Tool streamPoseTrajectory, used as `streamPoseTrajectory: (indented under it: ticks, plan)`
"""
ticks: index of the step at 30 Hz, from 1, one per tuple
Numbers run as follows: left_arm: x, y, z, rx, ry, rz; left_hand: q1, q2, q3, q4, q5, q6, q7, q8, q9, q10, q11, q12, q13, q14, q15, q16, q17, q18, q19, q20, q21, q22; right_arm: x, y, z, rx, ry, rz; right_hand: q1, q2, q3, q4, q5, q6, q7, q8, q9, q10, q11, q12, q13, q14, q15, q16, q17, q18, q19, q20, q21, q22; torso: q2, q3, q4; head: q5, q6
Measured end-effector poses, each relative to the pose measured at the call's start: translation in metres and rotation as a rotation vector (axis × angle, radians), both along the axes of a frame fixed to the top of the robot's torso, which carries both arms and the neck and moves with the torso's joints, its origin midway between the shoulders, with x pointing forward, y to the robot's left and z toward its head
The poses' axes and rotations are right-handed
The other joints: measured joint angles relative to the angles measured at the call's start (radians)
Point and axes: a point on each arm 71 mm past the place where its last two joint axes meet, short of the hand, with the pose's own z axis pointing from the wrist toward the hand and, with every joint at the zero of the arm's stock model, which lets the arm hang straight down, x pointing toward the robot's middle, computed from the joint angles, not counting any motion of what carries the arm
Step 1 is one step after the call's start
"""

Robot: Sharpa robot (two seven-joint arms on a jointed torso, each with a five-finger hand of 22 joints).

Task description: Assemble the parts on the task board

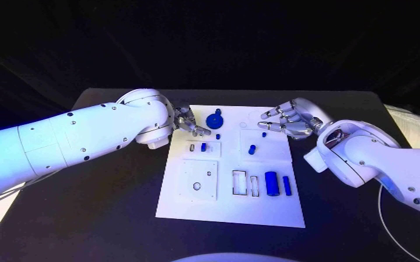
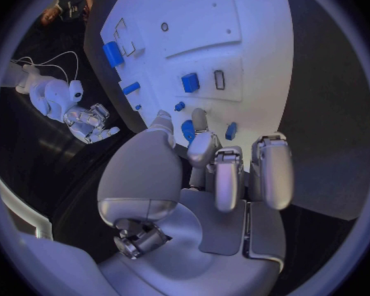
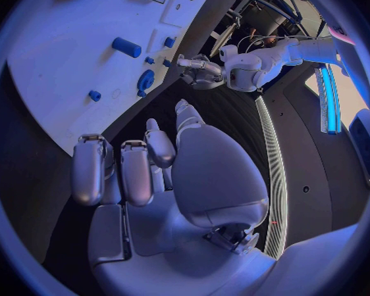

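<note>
Task board (image 1: 229, 207), a white rectangular plate, lies at the middle of the black table (image 1: 105, 225), long side running away from you toward the far edge. On it you have small blue parts: a round blue knob-like disc (image 1: 216, 119) near the far left corner, a small blue peg (image 1: 203, 147) in the left recessed panel, another small blue peg (image 1: 252, 149) in the panel beside it, and two blue cylinders lying flat, one thicker (image 1: 272, 183) and one slimmer (image 1: 287, 185), near the right edge. Rectangular outlined slots (image 1: 240, 181) sit just left of the cylinders. Left silver hand (image 1: 187, 122) sits at the board's far left edge, just beside the blue disc, fingers nearly closed and holding nothing. Right silver hand (image 1: 291, 120) hovers at the far right corner, fingers spread, nothing in it. Both white arms reach in from the table's sides.
</note>
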Motion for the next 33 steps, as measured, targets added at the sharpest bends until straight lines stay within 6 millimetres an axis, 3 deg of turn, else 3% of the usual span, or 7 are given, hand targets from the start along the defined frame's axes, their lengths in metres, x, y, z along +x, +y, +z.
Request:
streamPoseTrajectory:
  ticks: [4,7,12,14,21,26,33]
  plan:
    - [0.013,0.009,0.019,0.012,-0.012,0.013,0.079,0.018,0.048,0.006,0.008,-0.051,0.032,-0.044,-0.027,-0.077,0.028,-0.109,-0.107,-0.001,0.024,0.0,0.0,0.0,-0.018,0.018,-0.046,0.0,0.001,0.0,0.0,0.004,-0.002,-0.005,0.0,0.0,0.0,0.0,0.0,0.0,0.0,0.0,0.0,-0.001,-0.001,0.0,-0.001,0.0,0.0,0.0,-0.001,0.0,0.0,0.0,-0.004,-0.001,0.0,0.0,0.0008,0.002,0.002]
    - [0.025,0.016,0.028,0.028,-0.012,0.031,0.092,0.018,0.06,0.012,0.008,-0.062,0.042,-0.058,-0.038,-0.096,0.037,-0.131,-0.132,0.001,0.026,0.0,0.0,0.0,-0.023,0.023,-0.055,0.0,0.002,0.0,-0.001,0.006,-0.003,-0.008,0.0,0.0,0.0,0.0,0.0,0.0,0.0,0.0,0.0,-0.004,-0.004,0.0,-0.002,0.0,0.0,0.0,-0.001,0.0,0.0,0.0,-0.004,-0.001,0.0,0.0,0.0017,0.004,0.004]
    - [0.046,0.021,0.034,0.049,-0.001,0.061,0.091,0.018,0.06,0.012,0.008,-0.066,0.046,-0.065,-0.046,-0.099,0.041,-0.132,-0.137,-0.002,0.031,0.0,0.0,0.0,-0.028,0.028,-0.065,0.0,0.003,0.001,-0.002,0.013,-0.006,-0.015,0.004,0.004,0.0,0.0,0.005,0.0,0.0,0.0,0.0,-0.004,-0.004,0.0,-0.003,0.0,0.0,0.0,-0.002,0.0,0.0,0.0,-0.004,-0.002,0.001,-0.0007,0.0015,0.009,0.008]
    - [0.053,0.024,0.035,0.055,0.003,0.071,0.084,0.011,0.06,0.012,0.008,-0.066,0.046,-0.065,-0.05,-0.108,0.045,-0.145,-0.15,-0.001,0.031,0.0,0.0,0.016,-0.036,0.036,-0.086,0.0,0.003,0.001,-0.002,0.015,-0.007,-0.017,0.004,0.004,0.0,0.0,0.005,0.0,0.0,0.0,0.0,-0.004,-0.004,0.0,-0.003,0.0,0.0,0.0,-0.002,0.0,0.0,0.0,-0.004,-0.002,0.002,-0.0012,0.0008,0.01,0.009]
    - [0.071,0.031,0.037,0.069,0.019,0.086,0.072,-0.011,0.02,0.015,0.008,-0.061,0.042,-0.07,-0.055,-0.106,0.04,-0.126,-0.138,-0.001,0.038,0.0,0.0,0.016,-0.038,0.038,-0.086,0.0,0.003,0.001,-0.003,0.02,-0.01,-0.022,0.004,0.004,0.0,0.0,0.005,0.0,0.0,0.0,0.0,-0.004,-0.004,0.0,-0.003,0.0,0.0,0.0,-0.002,0.0,0.0,0.0,-0.004,-0.002,0.004,-0.0018,-0.0004,0.015,0.01]
    - [0.076,0.028,0.031,0.085,0.046,0.067,0.05,0.012,-0.014,0.017,0.008,-0.031,0.03,-0.058,-0.055,-0.072,0.028,-0.083,-0.103,-0.001,0.038,0.0,0.0,0.016,-0.019,0.027,-0.055,0.0,0.003,0.003,-0.003,0.024,-0.012,-0.022,0.004,0.004,0.0,0.0,0.005,0.0,0.0,0.0,0.0,-0.004,-0.004,0.0,-0.003,0.0,0.0,0.0,-0.002,0.0,0.0,0.0,-0.004,-0.003,0.004,-0.0024,0.0004,0.015,0.007]
    - [0.077,0.019,0.018,0.107,0.094,0.033,0.038,0.015,-0.026,0.018,0.003,-0.026,0.025,-0.054,-0.056,-0.063,0.026,-0.069,-0.089,-0.002,0.031,0.0,0.001,0.016,-0.012,0.027,-0.045,0.0,0.003,0.004,-0.003,0.027,-0.014,-0.022,0.008,0.008,0.0,0.0,0.01,0.0,0.0,0.0,0.0,-0.004,-0.004,-0.004,-0.003,0.0,0.0,-0.004,-0.003,0.0,0.0,0.0,-0.004,-0.003,0.004,-0.0023,-0.0006,0.017,0.003]
